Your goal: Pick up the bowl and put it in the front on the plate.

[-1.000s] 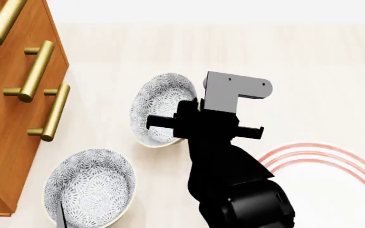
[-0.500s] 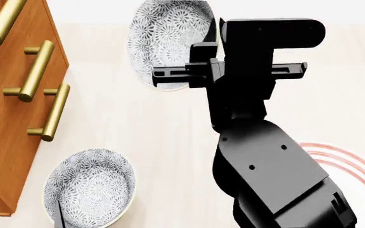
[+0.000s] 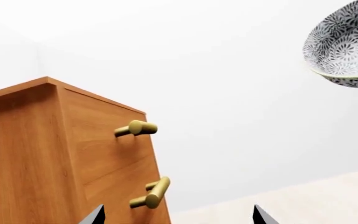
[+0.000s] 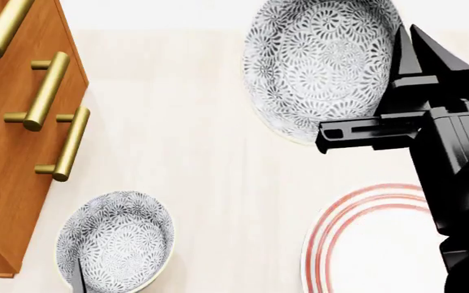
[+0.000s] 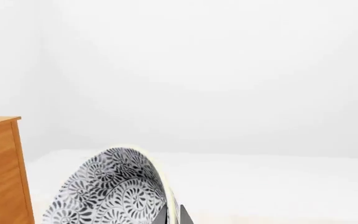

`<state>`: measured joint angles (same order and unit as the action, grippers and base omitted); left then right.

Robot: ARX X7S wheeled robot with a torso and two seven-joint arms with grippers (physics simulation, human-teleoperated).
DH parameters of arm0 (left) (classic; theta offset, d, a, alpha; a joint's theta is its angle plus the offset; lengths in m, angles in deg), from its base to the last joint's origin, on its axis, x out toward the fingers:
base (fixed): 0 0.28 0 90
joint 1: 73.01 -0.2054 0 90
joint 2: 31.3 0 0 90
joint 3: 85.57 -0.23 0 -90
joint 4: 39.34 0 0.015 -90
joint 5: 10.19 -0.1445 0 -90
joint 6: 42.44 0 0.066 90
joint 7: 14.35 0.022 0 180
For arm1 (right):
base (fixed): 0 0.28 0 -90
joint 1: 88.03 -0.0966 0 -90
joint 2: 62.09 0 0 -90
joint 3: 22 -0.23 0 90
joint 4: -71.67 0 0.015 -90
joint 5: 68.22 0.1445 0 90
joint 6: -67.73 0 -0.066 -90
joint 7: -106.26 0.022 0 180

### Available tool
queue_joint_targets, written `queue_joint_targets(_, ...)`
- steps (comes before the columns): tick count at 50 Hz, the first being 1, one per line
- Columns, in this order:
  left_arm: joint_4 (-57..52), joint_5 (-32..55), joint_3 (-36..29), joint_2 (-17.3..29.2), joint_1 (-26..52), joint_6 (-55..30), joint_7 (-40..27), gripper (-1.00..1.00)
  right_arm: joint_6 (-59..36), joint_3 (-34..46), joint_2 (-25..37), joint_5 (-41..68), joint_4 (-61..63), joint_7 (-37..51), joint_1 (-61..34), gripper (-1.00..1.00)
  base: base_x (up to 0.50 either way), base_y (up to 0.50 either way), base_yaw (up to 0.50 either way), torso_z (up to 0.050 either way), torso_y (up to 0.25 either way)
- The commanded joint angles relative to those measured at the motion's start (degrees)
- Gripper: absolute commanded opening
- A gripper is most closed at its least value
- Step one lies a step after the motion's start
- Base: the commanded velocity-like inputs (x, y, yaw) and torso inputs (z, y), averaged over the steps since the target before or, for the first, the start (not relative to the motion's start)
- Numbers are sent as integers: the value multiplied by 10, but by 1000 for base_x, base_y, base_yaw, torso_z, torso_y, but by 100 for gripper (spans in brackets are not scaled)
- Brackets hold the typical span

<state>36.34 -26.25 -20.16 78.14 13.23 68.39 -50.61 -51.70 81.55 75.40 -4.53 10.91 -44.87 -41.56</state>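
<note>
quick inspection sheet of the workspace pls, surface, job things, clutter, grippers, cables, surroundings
surface: pale wood-look table
job's things: bowl held tilted in the air by its rim; plate flat on the table, nothing on it
clutter: second bowl resting near the cabinet
grippers: right gripper pinching the bowl rim; left gripper open, holding nothing
cables: nothing seen
surroundings: wooden cabinet with brass handles; white wall behind

A wooden cabinet (image 4: 10,140) with brass handles (image 4: 46,91) stands beside 1 patterned spare bowl (image 4: 116,241), not touching.
</note>
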Motion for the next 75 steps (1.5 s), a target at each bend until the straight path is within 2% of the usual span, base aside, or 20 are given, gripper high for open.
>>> queue_joint_targets(1,-2,-16,7,-8,-2,10,9,100,10,-124,133,91,40,-67,121,-100,0,0,0,0,0)
queue_joint_targets(4,-5,-18,7,-8,-2,6,10,100,16,-160,164,115,38,-90,175,-100,0,0,0,0,0)
queue_joint_targets(8,-2,-20,6,-7,-2,5,9,100,26,-219,193,155,25,-161,253,-100,0,0,0,0,0)
queue_joint_targets(10,-1,-21,5,-7,-1,5,9,100,29,-223,193,142,16,-160,258,-100,0,0,0,0,0)
queue_joint_targets(11,-3,-21,4,-6,-1,3,10,100,24,-233,202,170,7,-191,268,-100,0,0,0,0,0)
queue_joint_targets(16,-6,-23,4,-6,-1,0,10,100,32,-242,203,143,-28,-258,300,-100,0,0,0,0,0)
queue_joint_targets(35,-12,-26,0,-3,-1,-9,12,100,39,-257,204,102,-109,-280,320,-100,0,0,0,0,1)
queue_joint_targets(42,-12,-27,-3,-3,-1,-11,12,100,34,-291,198,115,-105,-292,372,-100,0,0,0,0,0)
queue_joint_targets(52,-10,-25,-3,0,1,-11,11,100,37,-291,189,96,-110,-342,416,-100,0,0,0,0,0)
queue_joint_targets(75,-9,-25,-9,3,1,-12,8,100,38,-270,172,74,-139,-343,413,-100,0,0,0,0,0)
